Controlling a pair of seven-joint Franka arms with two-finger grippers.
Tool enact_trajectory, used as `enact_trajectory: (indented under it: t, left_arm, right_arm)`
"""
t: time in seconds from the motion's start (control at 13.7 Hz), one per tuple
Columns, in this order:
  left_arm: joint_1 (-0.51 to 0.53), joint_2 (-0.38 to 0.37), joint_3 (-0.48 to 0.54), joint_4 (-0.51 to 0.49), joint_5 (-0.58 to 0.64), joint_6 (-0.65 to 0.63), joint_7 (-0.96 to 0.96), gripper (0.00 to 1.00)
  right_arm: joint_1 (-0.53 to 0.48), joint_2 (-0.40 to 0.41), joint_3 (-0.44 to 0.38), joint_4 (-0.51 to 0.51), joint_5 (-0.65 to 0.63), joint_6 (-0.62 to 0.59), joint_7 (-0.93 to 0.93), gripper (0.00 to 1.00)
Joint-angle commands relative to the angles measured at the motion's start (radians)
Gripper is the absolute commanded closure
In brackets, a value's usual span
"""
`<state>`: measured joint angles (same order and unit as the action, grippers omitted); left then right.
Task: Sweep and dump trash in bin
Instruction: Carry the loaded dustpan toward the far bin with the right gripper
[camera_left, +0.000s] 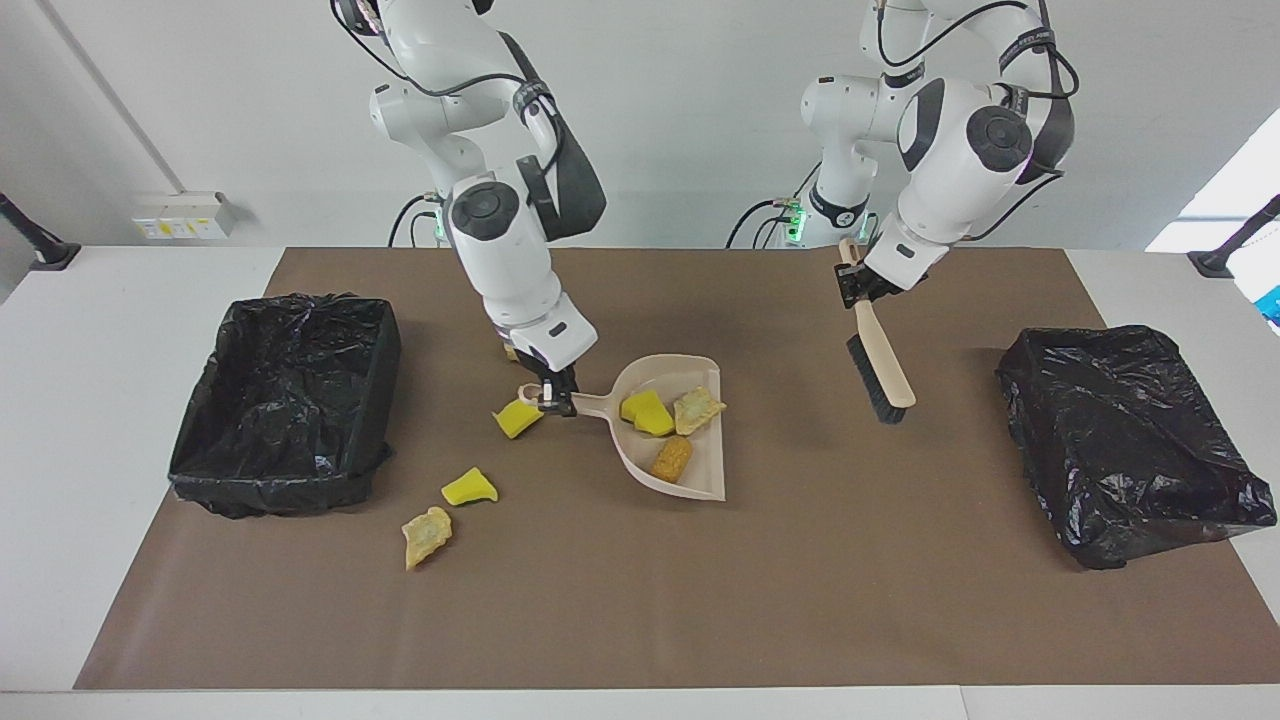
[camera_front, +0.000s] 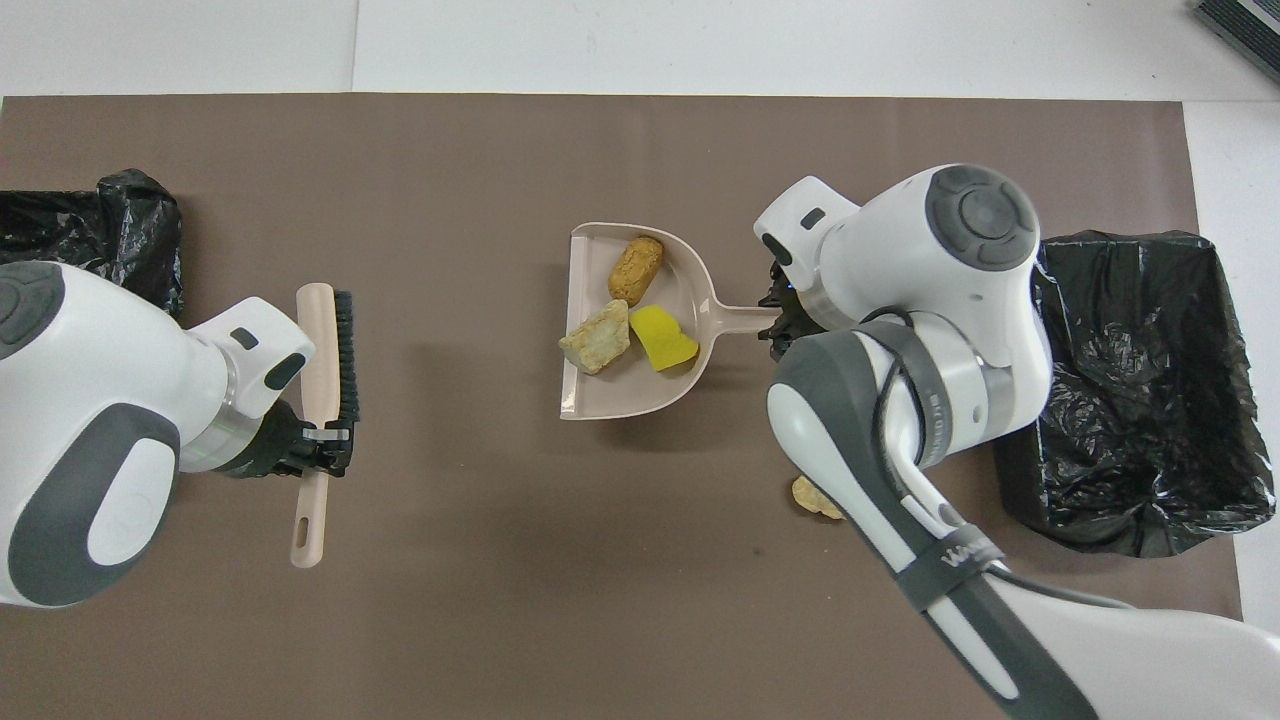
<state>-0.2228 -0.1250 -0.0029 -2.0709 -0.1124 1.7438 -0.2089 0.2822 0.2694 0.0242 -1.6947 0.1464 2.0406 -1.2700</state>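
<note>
Overhead view: right end effector (clamped on dustpan) hides floor scraps.

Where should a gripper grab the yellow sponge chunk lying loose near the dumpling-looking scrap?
Take the yellow sponge chunk from straight above, fingers across its narrow width. It lies flat on the mat, with the dumpling-like scrap close beside it, so a sideways approach looks crowded.
</note>
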Motion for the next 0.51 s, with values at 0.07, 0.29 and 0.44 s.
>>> enact_trajectory:
  t: [0.07, 0.29, 0.44]
  left_arm:
    - [0.055, -0.033, -0.011, -0.026, 0.022, -0.021, 0.095, 1.0]
    - [0.036, -0.059, -0.023, -0.078, 0.022, 0.0, 0.057, 1.0]
    - [-0.053, -0.08, -0.031, -0.116, 0.019, 0.028, -0.051, 1.0]
  right_arm:
    - [-0.138, -0.004, 0.01, 0.082, 0.044, -0.127, -0.149, 1.0]
    - [-0.263, -0.004, 0.01, 0.124, 0.044, -0.209, -0.3, 1.0]
    - [-0.348, -0.004, 0.007, 0.13, 0.041, -0.244, -0.441, 1.0]
